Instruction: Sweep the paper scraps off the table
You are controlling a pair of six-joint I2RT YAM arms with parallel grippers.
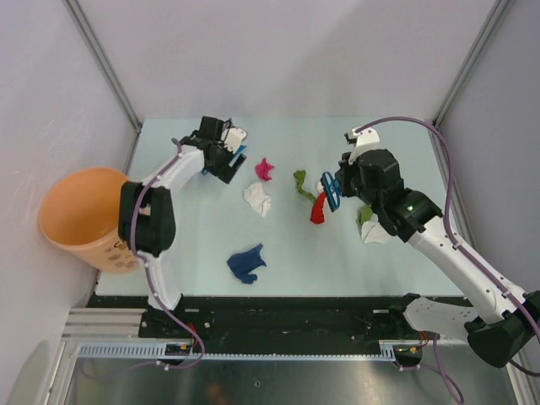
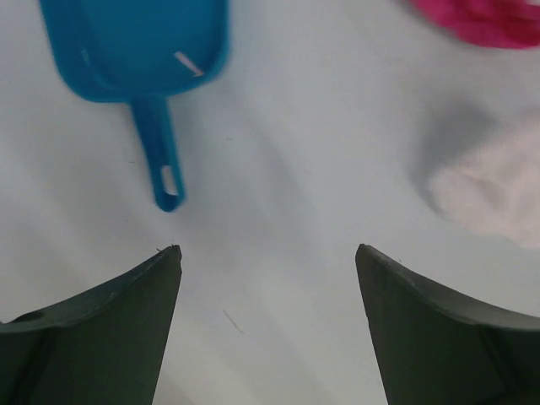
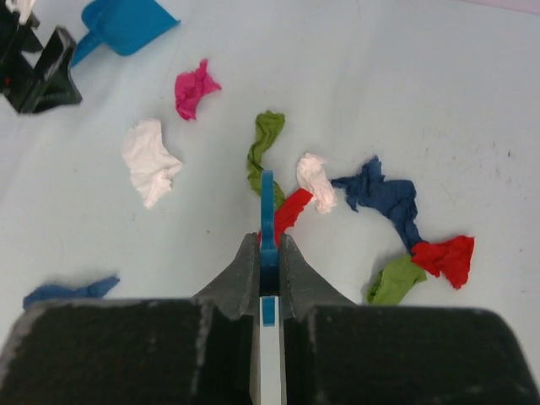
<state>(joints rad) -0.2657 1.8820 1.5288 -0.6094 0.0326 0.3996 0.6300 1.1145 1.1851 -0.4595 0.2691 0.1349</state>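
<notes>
Brush held, paper scraps (image 3: 150, 160) loose across the middle of the table (image 3: 380, 84).
Your right gripper (image 3: 268, 253) was clamped on the brush (image 3: 267, 207); your left gripper (image 2: 268, 253) hung spread, empty, near the dustpan (image 2: 139, 42). The wads looked feather-light, soft and likely to skid, so push low from behind rather than pinch.

Crumpled, matt paper scraps (image 3: 150, 160) litter a smooth, faintly sheened counter (image 1: 337, 253). The blue dustpan (image 2: 135, 42) and hand brush (image 3: 267, 207) look like glossy moulded plastic, as does the orange bucket (image 1: 76, 211). The left pincer (image 2: 267, 248) is dull, dark plastic.
</notes>
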